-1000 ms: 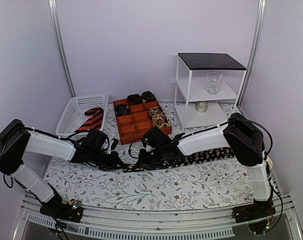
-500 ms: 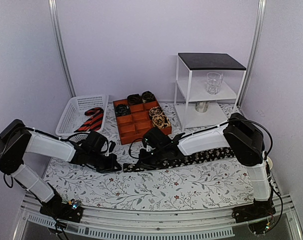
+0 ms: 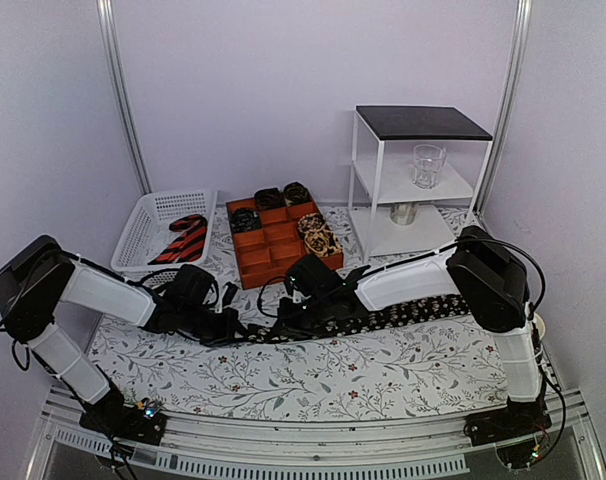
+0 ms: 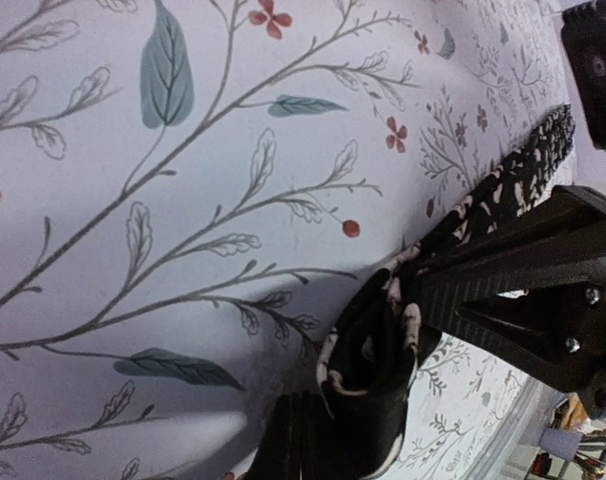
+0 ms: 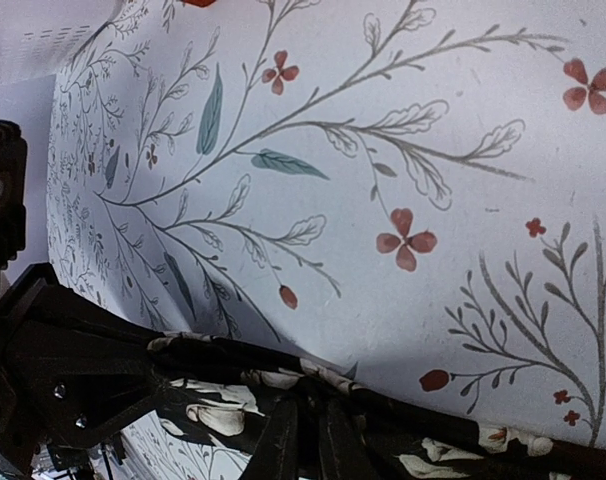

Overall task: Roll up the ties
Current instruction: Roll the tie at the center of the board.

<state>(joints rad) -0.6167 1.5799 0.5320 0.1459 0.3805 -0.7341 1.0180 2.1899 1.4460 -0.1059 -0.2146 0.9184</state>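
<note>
A long black tie with pale flowers [image 3: 383,318] lies across the floral cloth. Its left end is wound into a small coil [image 4: 368,365]. My left gripper [image 3: 233,326] is shut beside that coil, which sits next to its two black fingers [image 4: 503,280] in the left wrist view. My right gripper [image 3: 288,318] is shut on the tie just right of the coil, pinching the fabric [image 5: 223,400] between its fingertips [image 5: 283,450]. A red-and-black striped tie [image 3: 183,238] lies in the white basket [image 3: 148,215]. Several rolled ties [image 3: 318,235] sit in the red divided tray [image 3: 268,262].
A white shelf unit [image 3: 415,180] with a black top stands at the back right and holds a glass [image 3: 428,165]. The basket and tray stand behind the grippers. The floral cloth [image 3: 333,375] covers the table in front of the tie.
My left gripper has closed the rest of the way, with the tie's end beside it. The right arm has hardly moved.
</note>
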